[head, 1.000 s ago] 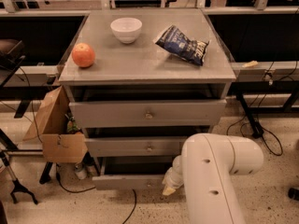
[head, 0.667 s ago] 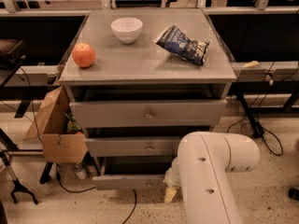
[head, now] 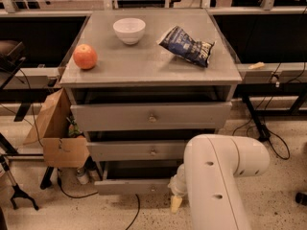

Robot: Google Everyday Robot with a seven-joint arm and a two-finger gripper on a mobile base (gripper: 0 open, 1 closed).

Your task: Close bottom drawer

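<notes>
Camera view: caught the gripper (head: pixel 176 201) low near the floor, at the right end of the bottom drawer (head: pixel 129 186), mostly hidden behind the white arm (head: pixel 216 186); could not tell its state, nor whether touching the front panel or only just beside it. Found the bottom drawer pulled out, proud of the middle drawer (head: pixel 144 151) and top drawer (head: pixel 151 116) above. Judged the closing not yet done: needed a push inward until flush. Noted orange (head: pixel 85 56), bowl (head: pixel 129 30) and chip bag (head: pixel 187 45) on the cabinet top, well apart from the work.
</notes>
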